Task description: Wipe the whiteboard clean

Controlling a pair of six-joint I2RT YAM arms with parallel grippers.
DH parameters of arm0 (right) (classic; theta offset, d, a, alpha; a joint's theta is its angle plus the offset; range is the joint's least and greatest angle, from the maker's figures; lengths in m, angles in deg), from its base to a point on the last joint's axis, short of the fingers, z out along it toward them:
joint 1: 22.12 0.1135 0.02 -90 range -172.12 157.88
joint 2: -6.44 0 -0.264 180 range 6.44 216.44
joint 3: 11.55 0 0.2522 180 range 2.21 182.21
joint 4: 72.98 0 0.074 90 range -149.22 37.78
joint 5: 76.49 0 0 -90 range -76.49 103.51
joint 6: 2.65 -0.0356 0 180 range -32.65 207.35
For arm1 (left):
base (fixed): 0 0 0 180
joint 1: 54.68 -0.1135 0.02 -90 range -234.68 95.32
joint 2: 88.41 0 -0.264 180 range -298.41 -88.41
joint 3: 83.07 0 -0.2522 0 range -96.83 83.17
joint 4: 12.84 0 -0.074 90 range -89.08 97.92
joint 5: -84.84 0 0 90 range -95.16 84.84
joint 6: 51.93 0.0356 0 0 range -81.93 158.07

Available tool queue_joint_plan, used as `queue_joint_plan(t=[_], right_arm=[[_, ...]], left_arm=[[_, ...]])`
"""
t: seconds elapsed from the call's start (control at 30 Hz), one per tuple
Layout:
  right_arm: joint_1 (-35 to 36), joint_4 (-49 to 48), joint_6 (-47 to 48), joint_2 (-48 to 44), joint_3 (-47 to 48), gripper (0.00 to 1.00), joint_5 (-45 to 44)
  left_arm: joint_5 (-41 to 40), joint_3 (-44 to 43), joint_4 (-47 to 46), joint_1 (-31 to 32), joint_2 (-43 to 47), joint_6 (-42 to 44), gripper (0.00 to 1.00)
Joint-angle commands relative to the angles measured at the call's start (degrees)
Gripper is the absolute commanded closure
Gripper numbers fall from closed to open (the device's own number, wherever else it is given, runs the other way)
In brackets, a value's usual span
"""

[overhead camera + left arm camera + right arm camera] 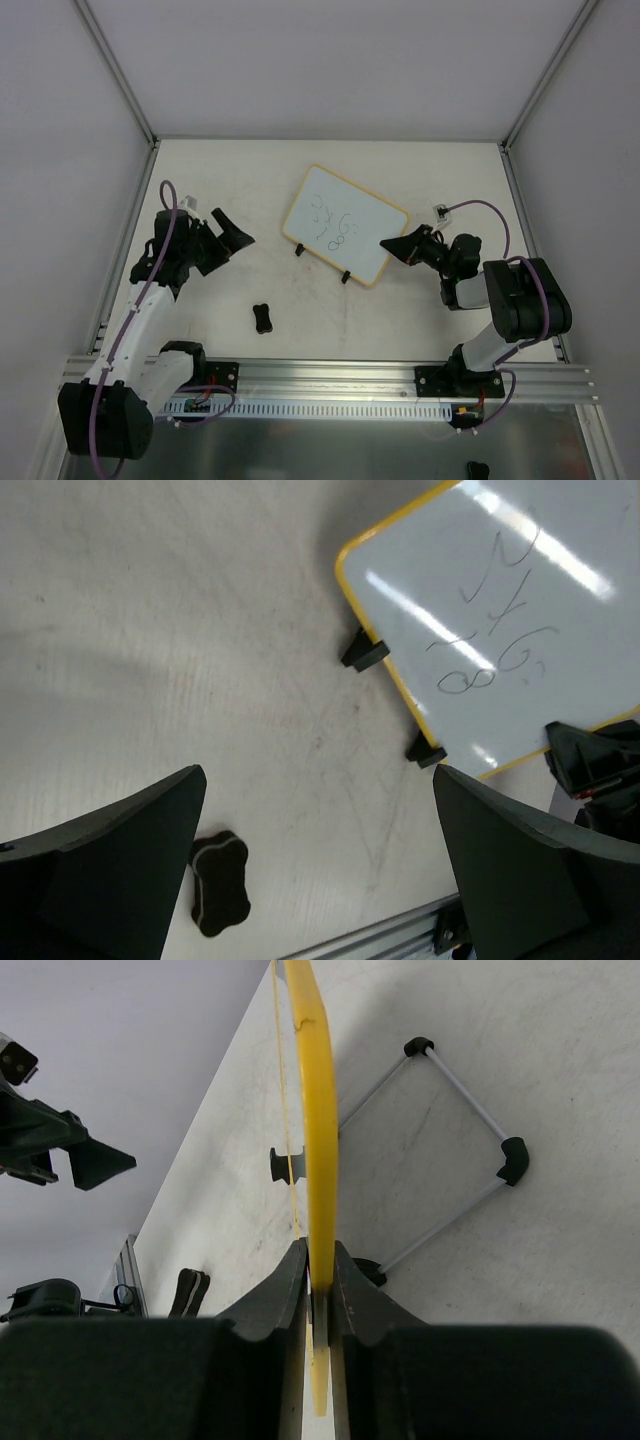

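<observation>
The right pincer point(319, 1252) is clamped on the yellow-framed edge of the whiteboard point(352, 245), so the board reaches straight out ahead of its fingers, propped on its two black feet point(364, 652). The written face, with dark scribbles point(490, 630) on it, is turned toward the left pincer point(230, 231). The left pincer has its fingers wide apart and holds nothing.

The next move most likely depends on the eraser point(262, 317), a small black block lying flat on the tabletop point(200, 180). It is below the left pincer and back toward its own base, and in the wrist view it sits just inside the left-hand finger point(110, 860) rather than centred in the gap. Its long axis runs roughly along the direction the fingers point, so closing would pinch it across its narrow waist. The left pincer is clearly the nearer one, and the right is occupied with the board.

The tabletop is pale, matte and faintly scuffed. There is open space all round the eraser, and the board stands well ahead of it, so a descent should meet nothing.
</observation>
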Motion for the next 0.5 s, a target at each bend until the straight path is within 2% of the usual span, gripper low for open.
queue_joint_plan(t=[0.0,0.13,0.17,0.33,0.47], right_arm=[[-0.6,-13.3,2.1,-1.2,0.4,1.00,-0.6],[-0.6,-13.3,2.0,-0.8,0.5,1.00,-0.6],[-0.6,-13.3,2.0,-0.6,0.6,1.00,-0.7],[-0.6,-13.3,2.2,-1.1,0.4,1.00,-0.4],[-0.6,-13.3,2.0,-0.6,0.6,1.00,-0.2]], left_arm=[[-3.0,-1.2,11.8,2.7,-0.4,3.2,0.01],[-6.6,0.0,12.8,9.3,-1.8,2.0,0.01],[-9.4,0.6,12.9,13.1,-1.9,0.6,0.01],[-16.1,2.2,13.4,21.6,-2.9,-2.2,0.01],[-18.1,4.1,13.8,23.8,-5.0,-1.9,0.01]])
